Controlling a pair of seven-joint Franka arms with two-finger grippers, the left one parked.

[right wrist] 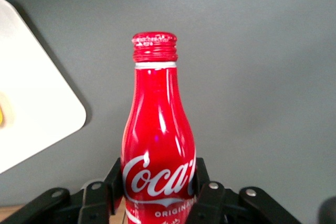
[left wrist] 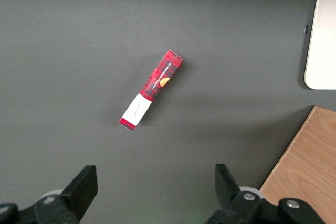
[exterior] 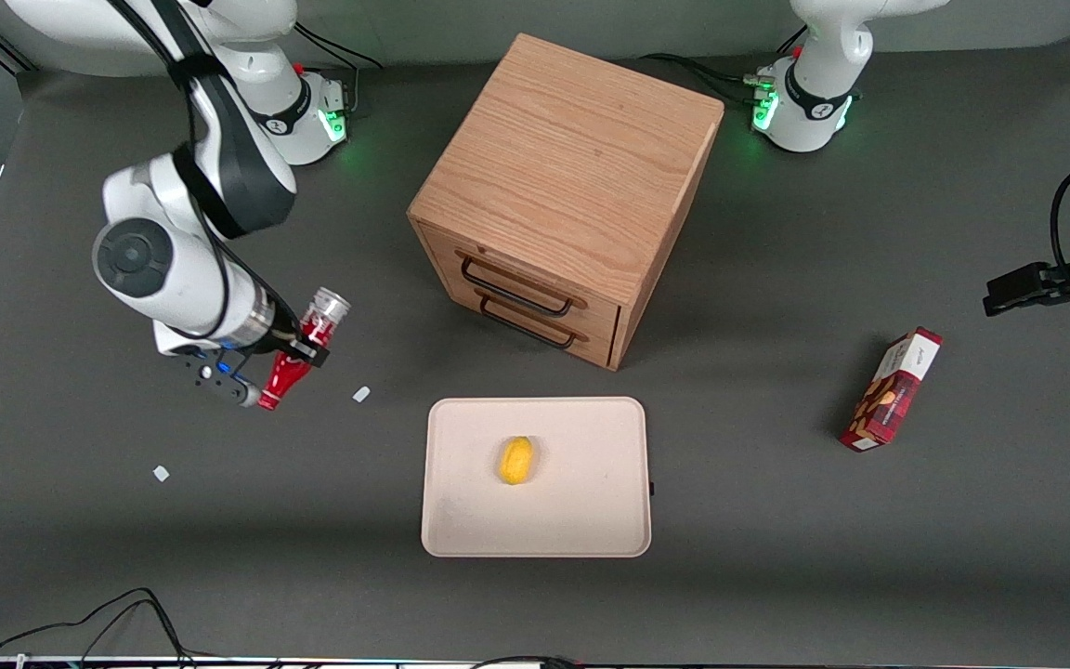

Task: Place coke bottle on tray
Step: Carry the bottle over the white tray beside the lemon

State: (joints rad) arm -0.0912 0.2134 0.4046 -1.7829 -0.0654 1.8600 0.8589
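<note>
A: Where is the coke bottle (exterior: 298, 358) just now?

B: Clamped in the gripper (exterior: 301, 349) of the working arm, clear of the table (exterior: 80, 557). It is tilted, with the silver base end up and toward the drawer cabinet and the red cap down, nearer the front camera.

A: And the fingers?

B: Closed on the bottle's body. In the right wrist view the black fingers (right wrist: 209, 203) press either side of the white script on the bottle (right wrist: 157, 145), with the gripper (right wrist: 157, 195) around its lower body (the cap points away from the camera there).

A: The tray (exterior: 591, 530)?

B: Flat on the table, in front of the wooden drawer cabinet (exterior: 572, 177) and nearer the front camera than it. From the bottle, in the front view, the tray lies at about four o'clock, well apart. One rounded corner of the tray (right wrist: 47, 114) shows in the right wrist view.

A: Anything on it?

B: A small yellow object (exterior: 515, 460) near its middle; I cannot tell what it is.

A: What else lies about?

B: A red snack box (exterior: 892, 388) toward the parked arm's end of the table, at about three o'clock from the cabinet's drawers. Two small white scraps lie on the table, one (exterior: 361, 394) just beside the bottle at four o'clock, one (exterior: 161, 473) at seven o'clock from the gripper
</note>
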